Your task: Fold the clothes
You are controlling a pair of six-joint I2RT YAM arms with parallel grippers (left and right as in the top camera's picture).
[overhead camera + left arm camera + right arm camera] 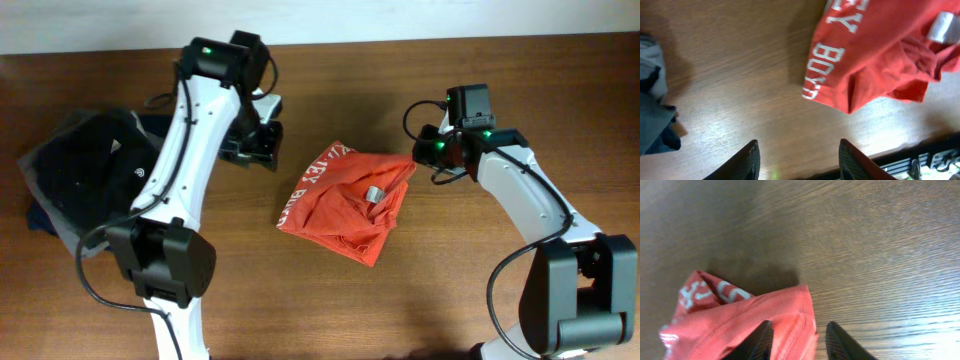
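The red-orange shirt [345, 200] lies crumpled and partly doubled over at the middle of the counter [450, 290], its lettering along the 10 o'clock edge. The right gripper [799, 329] reaches low to the shirt's 2 o'clock corner. Its jaws are narrowed around that corner but apparently not clamped, opening, probably to let it go. The left gripper [798, 146] hovers at the shirt's 10 o'clock, jaws half open and empty, between the shirt and the dark garment pile [85, 175].
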